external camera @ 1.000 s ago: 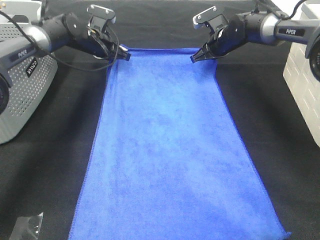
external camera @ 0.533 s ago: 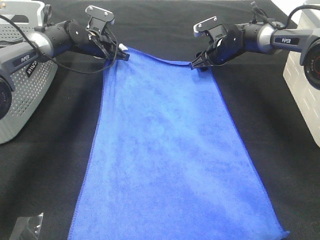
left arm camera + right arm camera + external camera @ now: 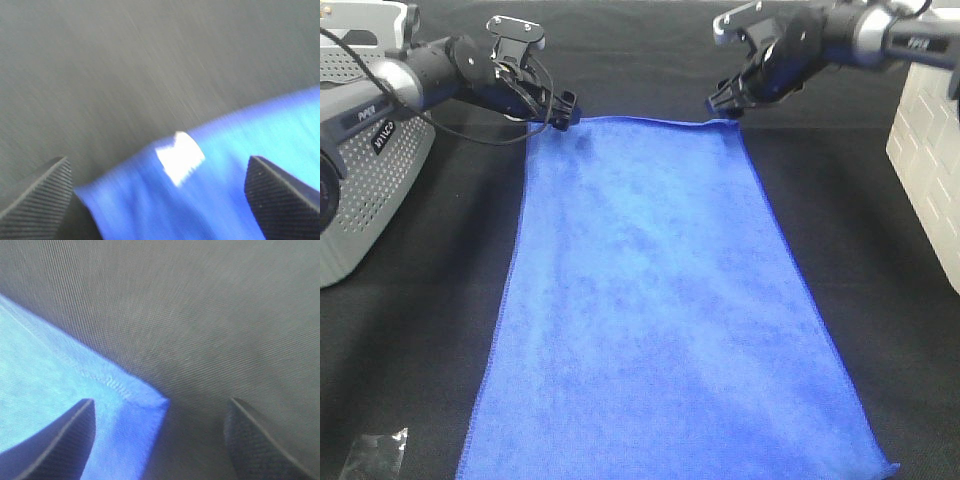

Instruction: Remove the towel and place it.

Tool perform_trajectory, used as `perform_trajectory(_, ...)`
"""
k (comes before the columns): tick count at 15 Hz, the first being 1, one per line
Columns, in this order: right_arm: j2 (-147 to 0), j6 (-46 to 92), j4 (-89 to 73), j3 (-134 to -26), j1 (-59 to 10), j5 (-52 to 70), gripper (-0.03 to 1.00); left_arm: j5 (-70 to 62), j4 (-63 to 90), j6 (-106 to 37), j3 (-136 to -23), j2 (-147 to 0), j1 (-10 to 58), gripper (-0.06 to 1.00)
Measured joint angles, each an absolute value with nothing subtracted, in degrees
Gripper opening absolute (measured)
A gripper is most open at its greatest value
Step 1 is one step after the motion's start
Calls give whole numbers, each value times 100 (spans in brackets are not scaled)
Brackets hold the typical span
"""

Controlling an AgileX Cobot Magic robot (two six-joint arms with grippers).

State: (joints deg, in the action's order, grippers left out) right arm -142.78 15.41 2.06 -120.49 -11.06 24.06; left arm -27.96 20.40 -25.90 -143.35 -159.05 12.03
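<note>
Exterior high view: the towel [image 3: 660, 300] lies flat and spread on the black table [image 3: 880, 240] — far edge between the two grippers. Left gripper [image 3: 565, 108] hangs at the far left corner, jaws apart, holding nothing; white tag [image 3: 180, 156] lies between them. Right gripper [image 3: 722, 102] — likewise spread and empty — sits over the far right corner.

I see the towel [image 3: 660, 300] as fluffy matt blue microfibre with a stitched hem, bearing a smooth white tag [image 3: 180, 156]. Beneath both tools, the worktop [image 3: 410, 350] is covered in matt black woven cloth. My left tool's fingers [image 3: 37, 200] show finely ribbed, matt black pads.
</note>
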Motion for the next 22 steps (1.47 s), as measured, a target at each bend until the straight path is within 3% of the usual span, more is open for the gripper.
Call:
perform_trajectory(5, -13235, 1547, 178, -12044, -1106, 3953, 69, -5099, 1994, -2143, -14335, -14885, 1203, 87)
perform_trajectory(9, -13023, 1576, 149, -12044, -1106, 4291, 69, -6715, 1312, -647, -14358, -14215, 1203, 87)
perform_trajectory(16, -13665, 2154, -716, -12044, -1106, 3197, 69, -6939, -653, 57, -14404, -13499, 1180, 87)
perform_trajectory(22, -14524, 3191, -1157, -12044, -1106, 1919, 69, -6950, -963, 69, -14404, -13476, 1180, 87)
